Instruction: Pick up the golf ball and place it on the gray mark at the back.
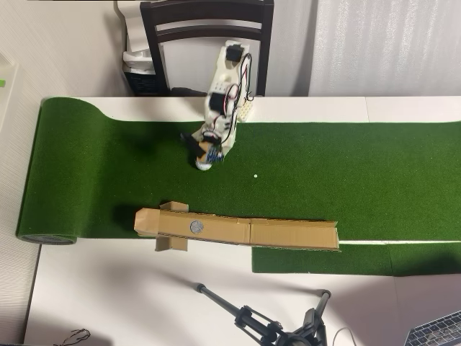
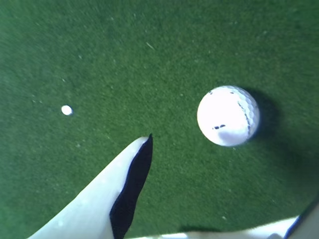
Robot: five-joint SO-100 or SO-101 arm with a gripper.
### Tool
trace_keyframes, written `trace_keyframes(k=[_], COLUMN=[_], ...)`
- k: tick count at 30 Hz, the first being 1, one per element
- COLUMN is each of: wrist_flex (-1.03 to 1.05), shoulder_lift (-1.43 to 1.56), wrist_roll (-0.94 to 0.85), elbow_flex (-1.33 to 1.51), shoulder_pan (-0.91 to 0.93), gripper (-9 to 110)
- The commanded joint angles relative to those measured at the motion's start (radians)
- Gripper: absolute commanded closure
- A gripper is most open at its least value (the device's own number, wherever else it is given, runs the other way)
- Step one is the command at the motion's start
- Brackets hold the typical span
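The golf ball [image 2: 228, 115], white and dimpled with a small dark logo, lies on the green turf. In the overhead view the golf ball [image 1: 204, 165] shows just below the arm's tip. My gripper [image 2: 232, 172] is open: one white finger [image 2: 114, 199] points up from the lower left, and the edge of the other shows in the bottom right corner. The ball sits just beyond the gap between them, and neither touches it. In the overhead view my gripper [image 1: 202, 153] reaches down from the back edge. The gray mark [image 1: 196, 226] is a round spot on the tan cardboard strip [image 1: 288, 233].
A tiny white dot [image 1: 255, 175] marks the turf right of the ball, also visible as the white dot [image 2: 67, 110] in the wrist view. The turf mat [image 1: 374, 166] spans the white table. A chair [image 1: 207, 29] stands behind the arm and a tripod [image 1: 266, 324] lies at the near edge.
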Motion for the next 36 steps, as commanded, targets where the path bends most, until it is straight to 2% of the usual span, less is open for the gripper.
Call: trace_keyframes(k=[1, 16, 26, 36], wrist_flex=[0.006, 0.008, -0.006, -0.009], shoulder_lift=[-0.124, -0.216, -0.216, -0.218], wrist_roll=[-0.008, -0.104, -0.192, -0.295], elbow_flex=[-0.175, -0.190, -0.127, -0.077], shoulder_pan=[-0.023, -0.080, -0.060, 0.044], gripper=[47, 47, 47, 47])
